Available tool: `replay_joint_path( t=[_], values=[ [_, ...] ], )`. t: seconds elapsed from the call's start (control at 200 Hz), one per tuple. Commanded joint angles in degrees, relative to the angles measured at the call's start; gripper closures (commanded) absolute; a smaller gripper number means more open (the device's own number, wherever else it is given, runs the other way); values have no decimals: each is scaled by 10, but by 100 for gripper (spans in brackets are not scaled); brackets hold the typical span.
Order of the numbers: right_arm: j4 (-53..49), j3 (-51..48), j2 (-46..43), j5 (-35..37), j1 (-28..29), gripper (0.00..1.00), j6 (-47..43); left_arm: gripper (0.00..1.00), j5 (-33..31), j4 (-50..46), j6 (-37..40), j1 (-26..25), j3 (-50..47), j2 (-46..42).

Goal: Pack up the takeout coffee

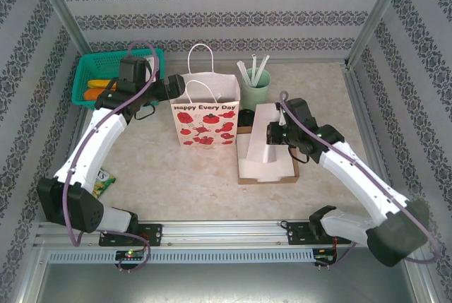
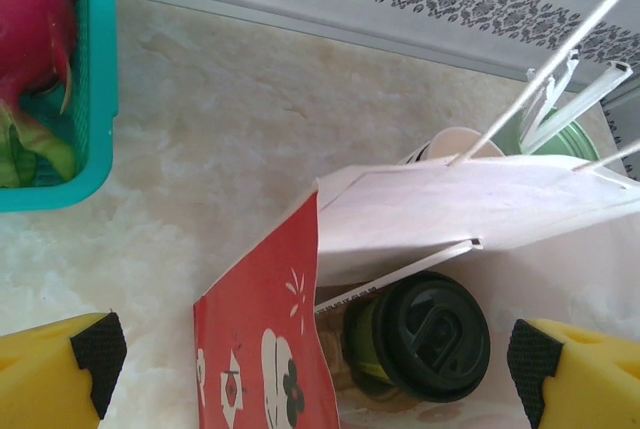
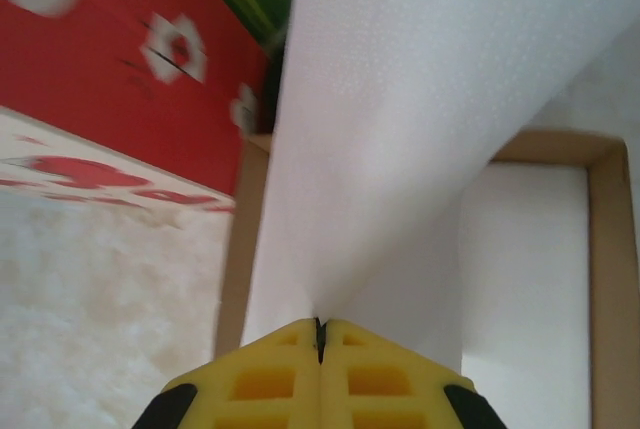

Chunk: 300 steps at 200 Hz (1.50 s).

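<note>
One bag, one takeout coffee, one basket, perhaps three straws

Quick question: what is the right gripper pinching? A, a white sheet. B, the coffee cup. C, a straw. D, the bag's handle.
A: the right gripper is shut on an edge of the white sheet, which stands up over the tray.
</note>
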Motion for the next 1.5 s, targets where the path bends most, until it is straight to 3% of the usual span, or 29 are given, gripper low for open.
replay_joint_path(
  t=[0.0, 0.18, 0.59, 0.814, 1.029, 1.159, 1.494],
  values=[
    [99, -14, -51, -54, 4, 100, -45, 0, 0, 53, 37, 1, -16, -52],
    [134, 7, -85, -127, 1, 100, -132, 0, 75, 104, 130, 1, -45, -110],
    [120, 156, -21, -225, 1, 100, -259, 0, 335, 172, 288, -8, -19, -124],
    [85, 252, 40, -294, 8, 100, -333, 0, 395, 189, 459, -39, 28, -71],
    [45, 323, 90, -284, 27, 100, -400, 0, 416, 77, 601, -43, 143, -2],
    [16, 357, 115, -272, 40, 100, -438, 0, 404, 74, 651, -43, 163, 8],
    [-56, 430, 156, -292, 65, 100, -557, 1, 421, -43, 779, -42, 280, 74]
  ],
)
